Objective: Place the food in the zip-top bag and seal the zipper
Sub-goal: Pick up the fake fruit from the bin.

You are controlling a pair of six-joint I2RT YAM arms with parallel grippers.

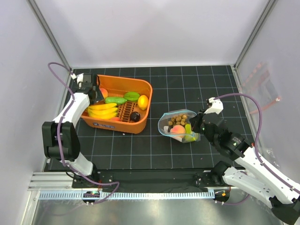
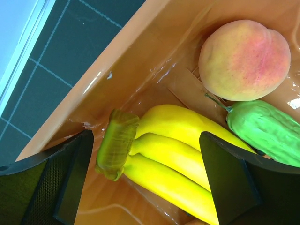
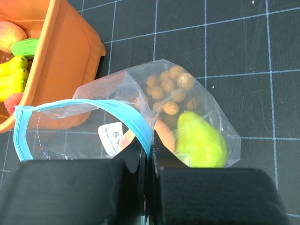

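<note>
Pinching zipper (image 3: 127, 112), left pincer (image 2: 147, 176) wide above banana (image 2: 187, 131)

Count: 1 orange basket (image 1: 140, 126), 1 zip-top bag (image 1: 164, 123), 1 banana bunch (image 1: 103, 110), 1 green cucumber, 1 green star fruit, 1 lemon (image 1: 143, 101), 2 peaches (image 2: 243, 58), 1 brown-ball cluster (image 3: 168, 91), 1 green pear (image 3: 199, 140).

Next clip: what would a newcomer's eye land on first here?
The orange basket on the left stands out, bright with bananas and a peach, with the open left fingers poised over the bananas. Right of it, the right fingers pinch the teal zipper of the zip-top bag, already holding brown balls and a green piece.
</note>
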